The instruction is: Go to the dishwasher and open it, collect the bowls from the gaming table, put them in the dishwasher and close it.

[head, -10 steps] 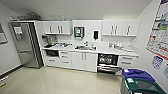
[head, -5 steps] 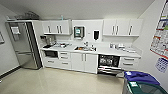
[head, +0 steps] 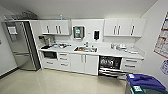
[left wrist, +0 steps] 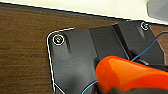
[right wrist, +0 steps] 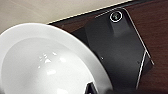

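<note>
Across the kitchen the dishwasher (head: 110,65) is sitting under the counter right of the sink (head: 85,49), door dropped toward the room, while a white bowl (right wrist: 47,62) is showing by the right wrist, its grip impossible to judge.

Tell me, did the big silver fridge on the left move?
No. The tall silver fridge still stands tight against the white counter cabinets. The whole picture shifted together, so the camera moved, not the fridge.

The head camera looks down across the kitchenette toward the open dishwasher (head: 110,65); the left wrist camera looks past an orange object, the right past a white bowl, at a brown wooden surface.
</note>
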